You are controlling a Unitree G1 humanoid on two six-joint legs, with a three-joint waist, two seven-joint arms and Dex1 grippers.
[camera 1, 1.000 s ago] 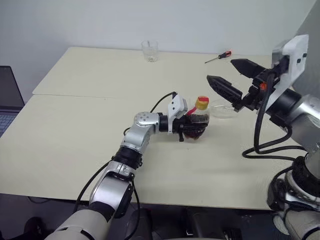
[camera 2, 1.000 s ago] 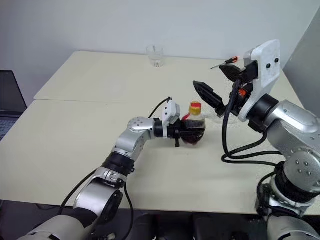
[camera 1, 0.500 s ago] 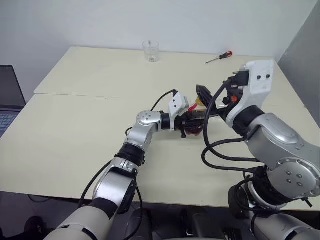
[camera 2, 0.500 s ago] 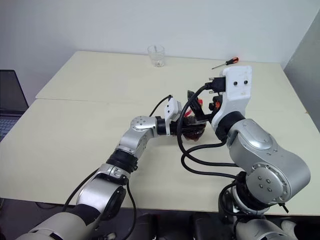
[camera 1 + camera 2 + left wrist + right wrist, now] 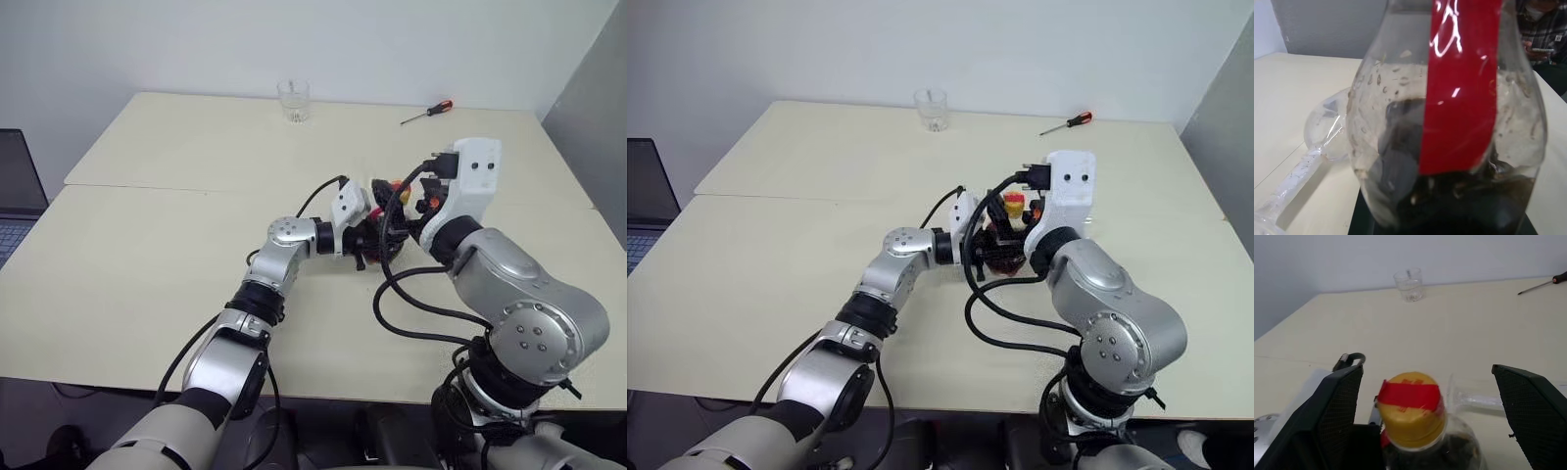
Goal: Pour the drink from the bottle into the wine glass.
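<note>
My left gripper [image 5: 372, 241] is shut on the round body of the bottle [image 5: 1005, 245], holding it upright just above the table. The bottle [image 5: 1449, 122] is clear, with a red label strip and a yellow-and-red cap [image 5: 1410, 404]. The dark drink [image 5: 1459, 205] fills its lower part. My right gripper [image 5: 1425, 376] is open, one black finger [image 5: 1334, 416] on each side of the cap without touching it. The wine glass [image 5: 1327, 125] lies on its side on the table just behind the bottle, its stem [image 5: 1295, 174] running away from the bowl.
A short clear tumbler [image 5: 294, 99] stands at the table's far edge, and a red-handled screwdriver [image 5: 427, 112] lies at the far right. A laptop [image 5: 15, 196] sits off the left side. A seated person [image 5: 1542, 29] is beyond the table.
My right gripper has swung down and to the left from the upper right and now straddles the bottle's cap. The left gripper and the bottle have stayed put.
</note>
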